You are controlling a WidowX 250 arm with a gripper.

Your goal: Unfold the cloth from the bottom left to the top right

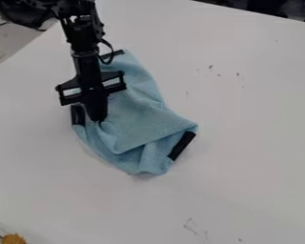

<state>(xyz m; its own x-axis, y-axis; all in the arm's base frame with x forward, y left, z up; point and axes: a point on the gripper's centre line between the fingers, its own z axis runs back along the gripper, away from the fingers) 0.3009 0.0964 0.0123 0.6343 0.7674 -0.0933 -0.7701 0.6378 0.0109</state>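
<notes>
One light-blue cloth (139,116) is lying rumpled on the white bench (250,124), left of the centre of the view. The black gripper (99,120) is pointing down at its left part. Its fingers (97,106) are standing closed together, gripping a small pucker of the cloth; the rest of the cloth is spreading mainly above, below and to the right of them in the view. Folds are crossing its lower half. Three black strips are showing at its edges: one at the top (112,55), one at the left (77,115) beside the fingers, and one at the lower right (182,145). Dark marks (192,227) are spotting the bench. An orange-yellow object (14,238) is sitting at the bottom left corner of the view.
</notes>
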